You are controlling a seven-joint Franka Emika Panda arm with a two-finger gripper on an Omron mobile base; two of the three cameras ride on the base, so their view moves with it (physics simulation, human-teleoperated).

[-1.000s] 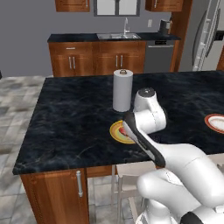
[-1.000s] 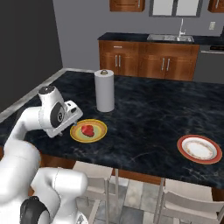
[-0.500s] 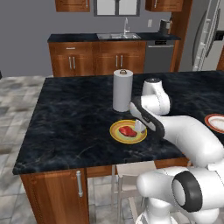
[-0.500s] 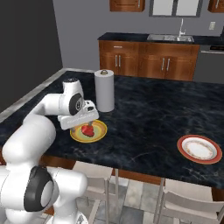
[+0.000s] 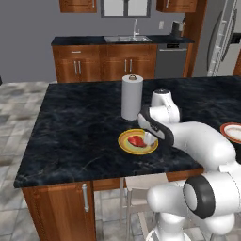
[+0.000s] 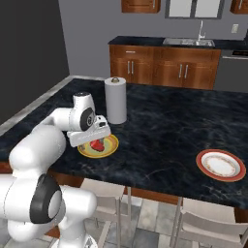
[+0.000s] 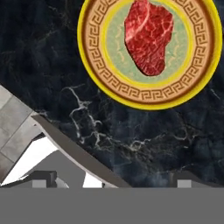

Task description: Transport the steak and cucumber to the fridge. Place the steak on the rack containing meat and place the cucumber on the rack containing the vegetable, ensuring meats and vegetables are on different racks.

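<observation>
The steak [image 7: 148, 35] is a flat red lump lying on a yellow plate with a patterned rim [image 7: 109, 74]. The plate stands on the black island counter, and both base views show the steak [image 5: 136, 140] [image 6: 98, 144] on it. My gripper [image 5: 148, 137] [image 6: 96, 139] hangs just above the plate, jaws open and empty, pointing down. In the hand view the steak lies ahead of the gripper [image 7: 114, 178], well beyond the fingertips [image 7: 43, 177]. The grey-silver fridge [image 5: 222, 35] stands at the far right behind the island. The cucumber is out of view.
A white paper towel roll [image 5: 132, 97] [image 6: 116, 100] stands upright just behind the yellow plate. A red-rimmed plate [image 6: 221, 164] [image 5: 233, 132] lies further right on the counter. Stools stand below the near counter edge. Wooden cabinets and a sink line the back wall.
The arm has swung up and round over the counter, while the hand has moved right to close above the yellow plate. The jaws have stayed open.
</observation>
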